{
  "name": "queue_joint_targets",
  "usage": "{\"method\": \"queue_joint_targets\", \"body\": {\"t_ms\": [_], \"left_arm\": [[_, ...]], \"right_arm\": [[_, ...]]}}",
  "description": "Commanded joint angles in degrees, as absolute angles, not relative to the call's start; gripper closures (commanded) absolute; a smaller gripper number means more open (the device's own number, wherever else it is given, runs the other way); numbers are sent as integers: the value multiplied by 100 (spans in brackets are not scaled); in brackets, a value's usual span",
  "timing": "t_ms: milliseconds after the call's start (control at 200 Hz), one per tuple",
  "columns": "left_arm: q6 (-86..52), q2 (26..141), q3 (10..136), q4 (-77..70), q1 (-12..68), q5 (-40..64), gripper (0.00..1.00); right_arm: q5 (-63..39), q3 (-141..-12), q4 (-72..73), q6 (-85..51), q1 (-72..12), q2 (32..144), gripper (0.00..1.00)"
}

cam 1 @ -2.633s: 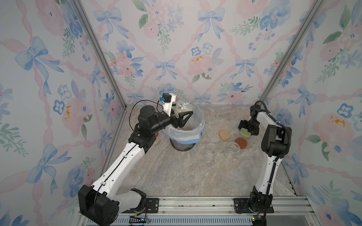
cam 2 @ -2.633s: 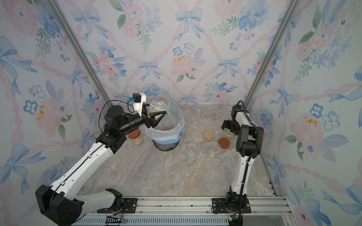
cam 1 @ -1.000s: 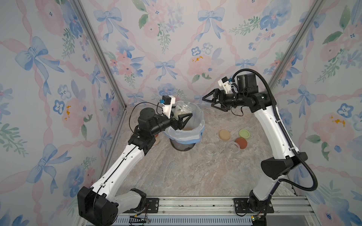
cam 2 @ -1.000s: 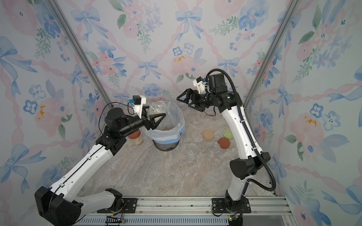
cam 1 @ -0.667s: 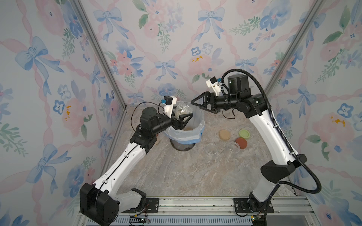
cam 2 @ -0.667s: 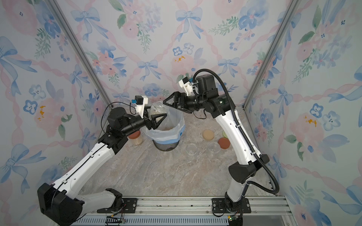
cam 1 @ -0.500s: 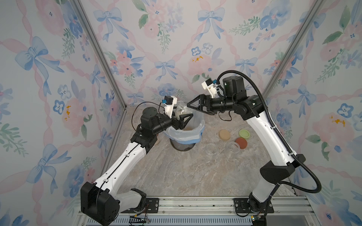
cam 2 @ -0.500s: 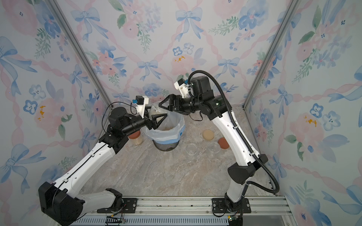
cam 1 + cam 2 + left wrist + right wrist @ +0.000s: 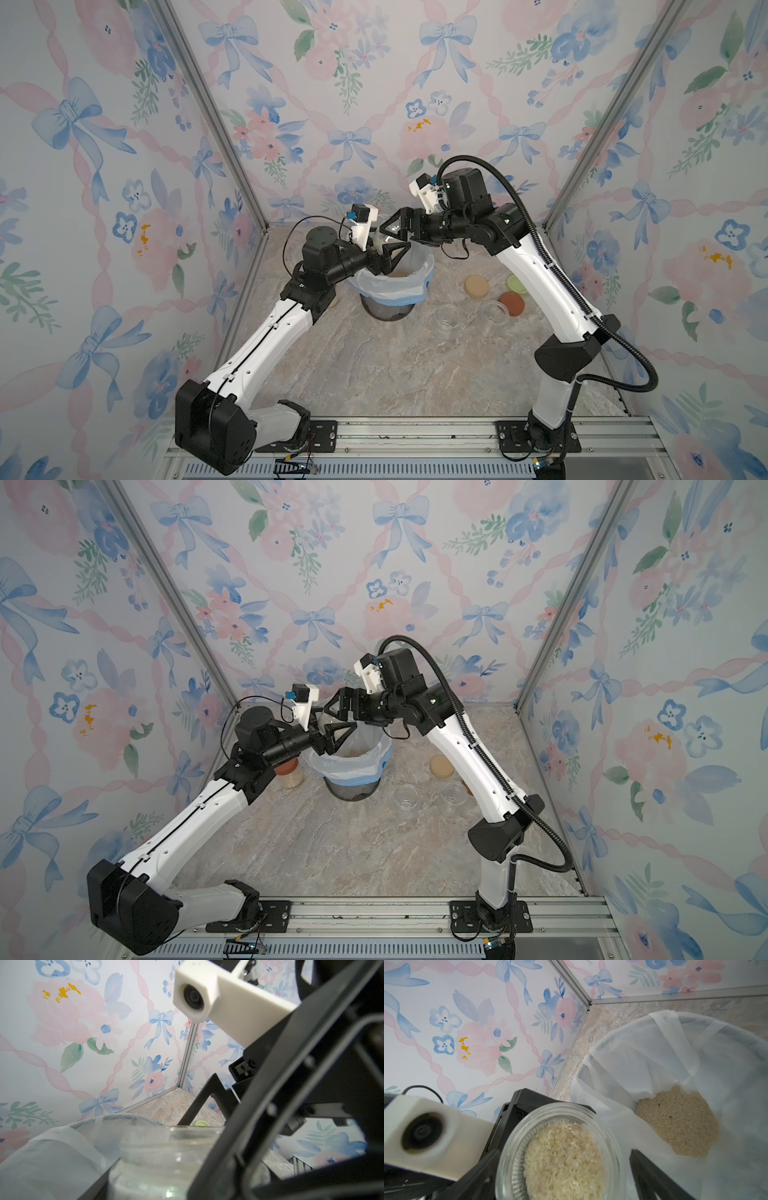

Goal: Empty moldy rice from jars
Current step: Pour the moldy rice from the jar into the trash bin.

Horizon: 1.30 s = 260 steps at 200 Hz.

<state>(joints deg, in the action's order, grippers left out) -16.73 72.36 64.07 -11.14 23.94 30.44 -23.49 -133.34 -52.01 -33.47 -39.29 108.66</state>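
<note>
Above the white-lined mesh bin [image 9: 409, 286] [image 9: 376, 766] my left gripper [image 9: 388, 255] [image 9: 334, 733] is shut on an open glass jar [image 9: 560, 1153] [image 9: 158, 1157]. The jar holds pale moldy rice [image 9: 564, 1159]. My right gripper [image 9: 395, 228] [image 9: 338, 708] is open and reaches in from the other side, one finger [image 9: 650, 1176] just clear of the jar's side. Tan rice [image 9: 677, 1124] lies at the bottom of the bin liner. In a top view, another jar [image 9: 289, 773] with a rust-red lid and rice stands left of the bin, partly behind my left arm.
Right of the bin stand two empty lidless jars [image 9: 449, 318] [image 9: 494, 313]. Behind them lie a beige lid [image 9: 477, 286], a green lid [image 9: 515, 284] and a rust-red lid [image 9: 512, 303]. Flowered walls close in the left, back and right sides.
My right arm has risen from the lids at the right and swung left across the table to the jar over the bin. The left arm has lowered the jar slightly.
</note>
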Motion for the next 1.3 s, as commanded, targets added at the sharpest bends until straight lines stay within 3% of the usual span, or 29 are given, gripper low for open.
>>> {"method": "queue_joint_targets", "body": {"t_ms": [0, 160, 295, 340, 450, 525, 600, 665, 715, 780, 895, 1080, 1295], "left_arm": [[-1609, 7240, 6643, -1594, 2372, 3117, 100], [-1584, 7269, 6646, -1626, 2371, 3095, 100], [-1574, 7296, 6654, -1677, 2368, 3060, 100], [-1565, 7295, 6653, -1696, 2365, 3034, 100], [-1523, 7313, 6671, -1746, 2364, 2954, 100], [-1512, 7315, 6675, -1792, 2356, 2905, 100], [-1503, 7332, 6664, -1840, 2354, 2874, 85], [-1502, 7342, 6629, -1912, 2354, 2850, 62], [-1503, 7350, 6598, -1988, 2352, 2837, 52], [-1503, 7379, 6581, -2043, 2349, 2823, 30], [-1494, 7435, 6566, -2127, 2347, 2794, 3], [-1626, 7444, 6294, -2804, 2346, 2704, 2], [-2185, 7374, 5614, -4746, 2345, 2439, 2]], "right_arm": [[-2254, -13504, -5247, -3341, -3998, 10977, 2], [-2294, -13508, -5282, -3329, -3993, 11035, 7], [-2367, -13504, -5309, -3320, -3988, 11056, 25], [-2401, -13508, -5316, -3305, -3979, 11064, 35], [-2473, -13591, -5317, -3369, -3941, 11085, 71], [-2594, -13734, -5309, -3463, -3896, 11130, 89], [-2778, -13924, -5273, -3676, -3843, 11210, 99], [-2973, -14039, -5159, -3953, -3799, 11258, 100], [-3051, -14095, -5053, -4135, -3767, 11267, 100], [-3190, -14084, -4847, -4379, -3724, 11250, 100], [-3419, -14055, -4487, -4814, -3629, 11223, 100], [-3867, -13901, -3774, -5483, -3577, 11180, 100], [-4197, -13537, -3027, -6123, -3568, 11071, 100]]}}
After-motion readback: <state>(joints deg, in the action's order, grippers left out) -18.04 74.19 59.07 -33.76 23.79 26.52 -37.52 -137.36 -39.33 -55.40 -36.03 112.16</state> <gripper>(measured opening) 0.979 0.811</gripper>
